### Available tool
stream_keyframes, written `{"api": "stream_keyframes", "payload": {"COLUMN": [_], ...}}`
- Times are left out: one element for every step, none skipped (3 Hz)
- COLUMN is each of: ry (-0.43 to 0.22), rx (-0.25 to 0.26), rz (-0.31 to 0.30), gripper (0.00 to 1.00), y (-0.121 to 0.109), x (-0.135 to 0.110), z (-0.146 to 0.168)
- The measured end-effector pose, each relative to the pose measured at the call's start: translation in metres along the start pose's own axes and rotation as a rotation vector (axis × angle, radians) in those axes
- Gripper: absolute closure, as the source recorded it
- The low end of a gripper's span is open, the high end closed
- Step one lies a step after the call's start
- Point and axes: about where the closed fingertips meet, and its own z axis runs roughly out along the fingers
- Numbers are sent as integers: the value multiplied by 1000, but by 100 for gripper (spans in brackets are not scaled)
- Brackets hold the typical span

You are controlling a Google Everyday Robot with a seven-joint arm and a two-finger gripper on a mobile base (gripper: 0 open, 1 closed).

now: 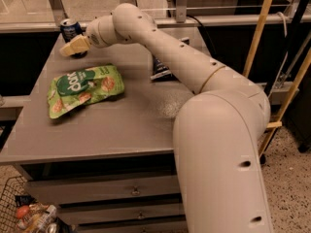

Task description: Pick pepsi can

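A green snack bag (85, 89) lay flat on the grey table (121, 125), left of centre in the frame. A dark chip bag (162, 71), partly hidden, sat farther back near the middle. Drawers (97, 191) ran below the tabletop. A wire basket (12, 198) holding packets occupied the lower left corner, and a wooden pole (257, 38) leaned at upper right.
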Motion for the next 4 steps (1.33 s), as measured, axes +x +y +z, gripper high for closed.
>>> {"api": "stream_keyframes", "payload": {"ry": [-14,-25,-35,-47], "rx": [0,16,27,27], "rz": [18,35,45,49], "gripper": [0,18,41,64], "y": [-2,-7,-9,-9], "x": [0,2,2,1], "z": [13,20,24,27]}}
